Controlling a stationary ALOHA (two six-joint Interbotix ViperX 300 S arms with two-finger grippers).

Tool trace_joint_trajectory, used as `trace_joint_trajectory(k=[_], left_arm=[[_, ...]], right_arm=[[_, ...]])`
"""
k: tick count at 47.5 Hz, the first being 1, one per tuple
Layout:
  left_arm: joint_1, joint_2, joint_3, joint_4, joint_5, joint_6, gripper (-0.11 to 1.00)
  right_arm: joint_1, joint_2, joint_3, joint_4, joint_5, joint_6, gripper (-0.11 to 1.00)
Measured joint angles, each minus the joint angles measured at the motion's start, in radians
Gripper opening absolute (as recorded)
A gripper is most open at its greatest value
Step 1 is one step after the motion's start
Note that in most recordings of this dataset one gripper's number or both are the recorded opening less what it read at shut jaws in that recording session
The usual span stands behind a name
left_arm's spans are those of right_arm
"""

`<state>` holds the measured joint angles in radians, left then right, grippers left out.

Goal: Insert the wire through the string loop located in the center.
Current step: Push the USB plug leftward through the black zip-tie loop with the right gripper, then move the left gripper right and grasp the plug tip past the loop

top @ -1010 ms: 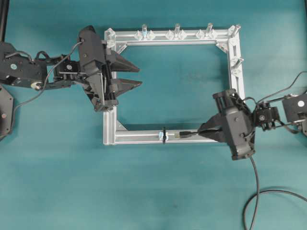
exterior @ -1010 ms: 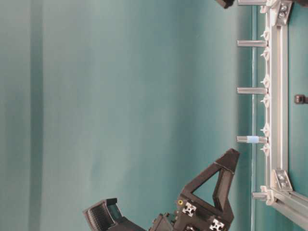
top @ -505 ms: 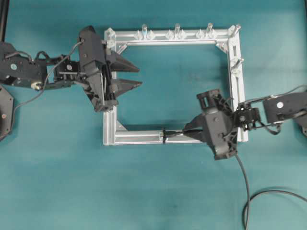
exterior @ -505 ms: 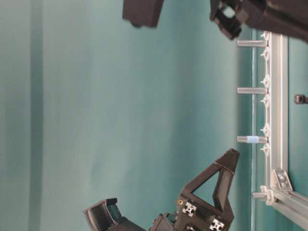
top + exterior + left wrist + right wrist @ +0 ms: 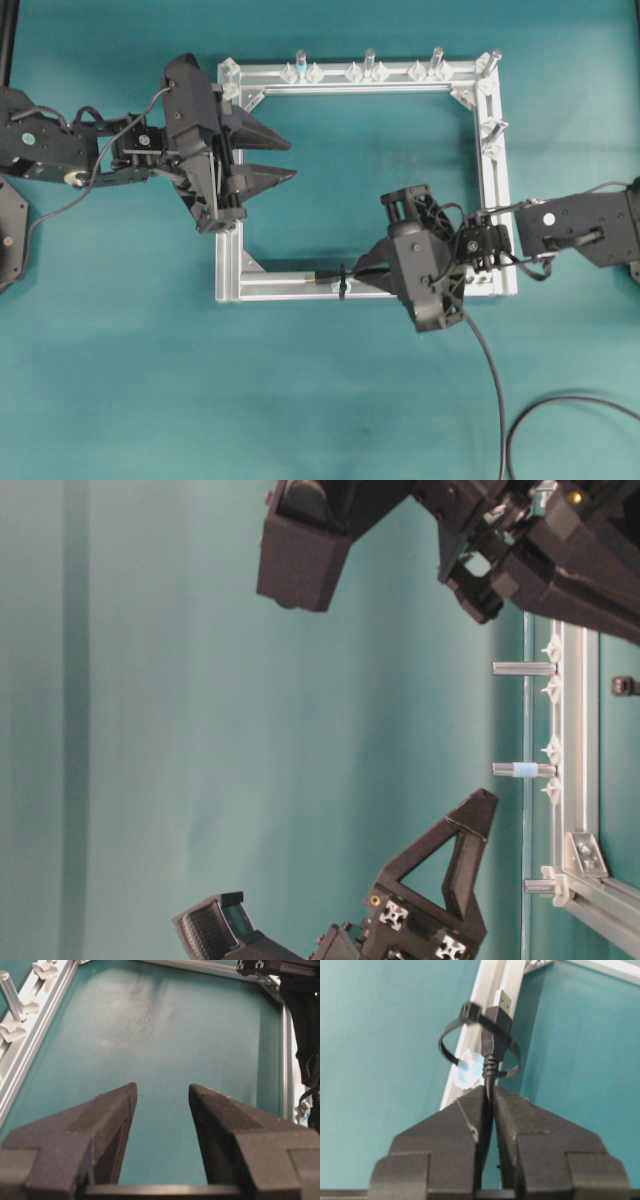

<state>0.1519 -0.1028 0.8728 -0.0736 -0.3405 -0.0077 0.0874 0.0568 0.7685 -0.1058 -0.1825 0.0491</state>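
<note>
The wire (image 5: 494,372) ends in a dark plug (image 5: 495,1026) with a metallic tip, and my right gripper (image 5: 489,1091) is shut on the cable just behind that plug. The plug sits inside the black string loop (image 5: 442,1048), its tip poking out the far side. In the overhead view the loop (image 5: 342,283) stands across the front rail, the plug tip (image 5: 320,278) lies just left of it, and the right gripper (image 5: 362,280) is just to its right. My left gripper (image 5: 292,160) hovers open and empty over the frame's upper left (image 5: 162,1092).
The square aluminium frame (image 5: 228,272) lies on the teal table, with silvery metal pegs (image 5: 368,62) on its back rail and right rail. A pale-blue fitting (image 5: 469,1073) sits on the rail by the loop. The wire's slack curls off at the lower right (image 5: 560,402).
My right gripper has travelled left along the front rail with the wire, and the plug has gone from right of the loop to through it. The left arm has stayed still.
</note>
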Motion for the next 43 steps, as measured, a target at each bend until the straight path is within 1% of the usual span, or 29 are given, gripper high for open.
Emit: trace_joint_trajectory(k=[33, 43], left_arm=[[0.000, 0.000, 0.000, 0.000, 0.034, 0.000, 0.49], [-0.020, 0.000, -0.002, 0.000, 0.034, 0.002, 0.49]], right_arm=[[0.000, 0.012, -0.012, 0.000, 0.000, 0.000, 0.07], [-0.002, 0.011, -0.012, 0.000, 0.000, 0.000, 0.07]])
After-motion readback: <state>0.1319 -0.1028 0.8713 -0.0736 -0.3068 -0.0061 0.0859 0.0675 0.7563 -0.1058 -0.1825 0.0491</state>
